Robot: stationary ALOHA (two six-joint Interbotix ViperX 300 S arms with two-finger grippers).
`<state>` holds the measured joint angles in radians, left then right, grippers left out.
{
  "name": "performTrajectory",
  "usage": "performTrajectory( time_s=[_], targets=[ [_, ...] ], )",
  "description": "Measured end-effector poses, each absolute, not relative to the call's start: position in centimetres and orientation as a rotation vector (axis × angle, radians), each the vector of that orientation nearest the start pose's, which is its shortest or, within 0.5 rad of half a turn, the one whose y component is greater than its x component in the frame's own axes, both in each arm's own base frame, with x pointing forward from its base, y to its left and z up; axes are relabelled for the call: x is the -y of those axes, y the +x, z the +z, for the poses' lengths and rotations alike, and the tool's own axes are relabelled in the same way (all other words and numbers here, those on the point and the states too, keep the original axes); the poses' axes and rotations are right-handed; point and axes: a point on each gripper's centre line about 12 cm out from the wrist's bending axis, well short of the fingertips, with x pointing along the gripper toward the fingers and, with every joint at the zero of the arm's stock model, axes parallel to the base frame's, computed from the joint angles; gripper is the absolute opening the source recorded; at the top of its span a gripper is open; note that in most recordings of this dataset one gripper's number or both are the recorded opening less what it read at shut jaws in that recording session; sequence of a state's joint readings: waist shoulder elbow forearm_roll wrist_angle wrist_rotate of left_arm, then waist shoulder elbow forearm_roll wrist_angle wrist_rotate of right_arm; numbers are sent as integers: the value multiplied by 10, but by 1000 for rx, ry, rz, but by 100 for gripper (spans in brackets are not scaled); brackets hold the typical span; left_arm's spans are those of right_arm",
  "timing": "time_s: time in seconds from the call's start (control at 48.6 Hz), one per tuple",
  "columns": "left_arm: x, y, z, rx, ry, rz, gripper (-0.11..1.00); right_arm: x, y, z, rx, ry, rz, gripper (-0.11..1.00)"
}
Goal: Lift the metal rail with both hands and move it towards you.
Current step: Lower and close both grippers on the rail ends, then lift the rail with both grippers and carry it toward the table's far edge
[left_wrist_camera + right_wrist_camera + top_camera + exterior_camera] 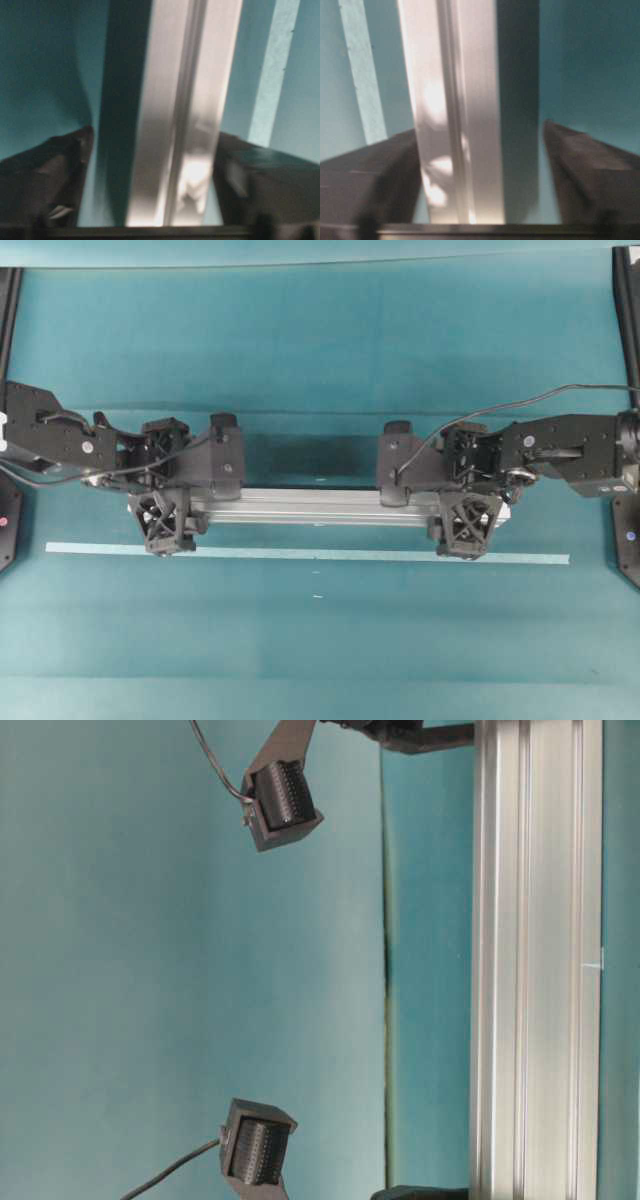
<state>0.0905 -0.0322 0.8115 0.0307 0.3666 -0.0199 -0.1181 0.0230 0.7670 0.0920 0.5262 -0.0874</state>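
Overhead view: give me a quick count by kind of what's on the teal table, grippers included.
Metal rail: 1
Pale tape strip: 1
Black grippers: 2, left gripper, right gripper
Total: 4

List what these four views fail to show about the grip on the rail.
- Overhead: the left gripper and right gripper cover the metal rail where they straddle it, hiding any contact.
- Both wrist views: blur; a gap shows beside the rail on one side, so closure is unclear.
- Table-level: the rail's ends are cut off; whether it is lifted cannot be told.
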Motion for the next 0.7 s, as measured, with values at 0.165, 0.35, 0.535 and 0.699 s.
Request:
performTrajectory(
  time_s=[0.165,0.35,0.535,0.699],
  targets=[
    [-23,312,110,-1143,-14,61,30,26,307,98,-1309,152,-87,43],
    [-23,312,110,-1143,-13,59,30,26,306,98,-1309,153,-88,43],
    [-23,312,110,-1143,-13,59,30,26,306,98,-1309,155,-89,43],
    [-22,312,111,-1142,-12,58,30,26,306,98,-1312,161,-90,43]
  ],
)
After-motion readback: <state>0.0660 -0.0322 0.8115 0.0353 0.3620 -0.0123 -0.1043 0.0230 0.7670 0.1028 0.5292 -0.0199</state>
